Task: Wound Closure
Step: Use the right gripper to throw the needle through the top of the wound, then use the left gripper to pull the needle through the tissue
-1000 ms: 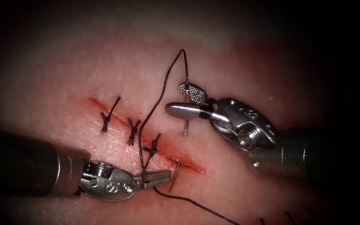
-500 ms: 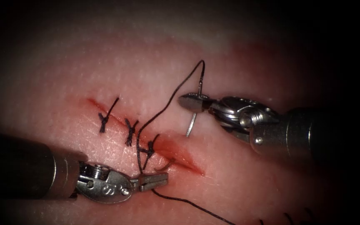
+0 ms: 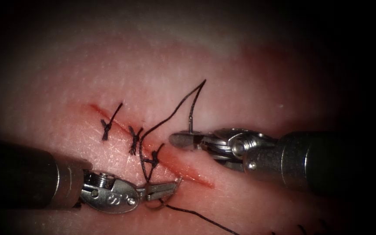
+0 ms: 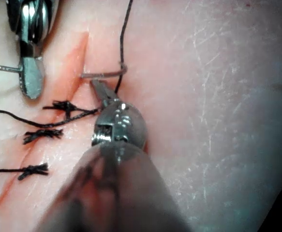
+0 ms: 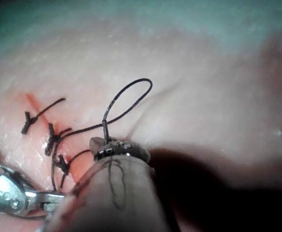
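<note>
Needle [image 3: 190, 124] tail in right tool [image 3: 183, 140] fingers | thread in left tool [image 3: 167, 188] fingers

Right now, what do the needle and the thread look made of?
Needle: apparently bare polished metal, grey with a glint. It passes through the tissue under the cut. The right tool grips its thread end on the right side, and the left tool seems to grip the thread on the left. Thread: thin, limp, matte black, likely suture fibre; weave unreadable.
</note>
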`<state>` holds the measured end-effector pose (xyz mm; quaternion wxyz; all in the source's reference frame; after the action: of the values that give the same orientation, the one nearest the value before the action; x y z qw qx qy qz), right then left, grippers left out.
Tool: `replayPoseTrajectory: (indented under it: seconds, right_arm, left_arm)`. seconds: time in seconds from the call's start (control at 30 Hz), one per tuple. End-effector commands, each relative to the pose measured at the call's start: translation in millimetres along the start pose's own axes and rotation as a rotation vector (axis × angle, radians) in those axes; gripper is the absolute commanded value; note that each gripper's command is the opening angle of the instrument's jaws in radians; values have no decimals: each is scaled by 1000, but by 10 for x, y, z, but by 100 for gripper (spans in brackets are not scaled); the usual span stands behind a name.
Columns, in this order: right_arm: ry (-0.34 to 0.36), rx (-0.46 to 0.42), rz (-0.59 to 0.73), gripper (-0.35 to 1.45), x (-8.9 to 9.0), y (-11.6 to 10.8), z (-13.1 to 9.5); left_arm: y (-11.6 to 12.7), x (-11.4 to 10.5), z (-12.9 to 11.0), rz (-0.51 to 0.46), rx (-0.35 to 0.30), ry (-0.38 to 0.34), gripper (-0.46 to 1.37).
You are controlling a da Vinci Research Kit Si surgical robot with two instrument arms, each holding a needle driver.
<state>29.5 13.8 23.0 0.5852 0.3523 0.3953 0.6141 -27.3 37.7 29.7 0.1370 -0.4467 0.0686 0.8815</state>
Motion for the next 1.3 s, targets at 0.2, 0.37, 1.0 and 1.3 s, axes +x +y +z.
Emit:
replayPoseTrajectory:
  seconds: [0.2,0.37,1.0,1.3]
  right_arm:
    - [172,39,-170,113,26,19,-7]
    - [203,25,-262,115,36,35,-15]
    - [215,-15,-355,96,42,75,-65]
    - [216,-15,-356,84,41,75,-65]
  left_arm:
    - [1,0,-11,36,-31,26,-35]
    - [-4,4,-13,61,-66,70,-35]
    - [-8,37,9,94,-85,210,66]
    - [-17,37,11,94,-132,259,6]
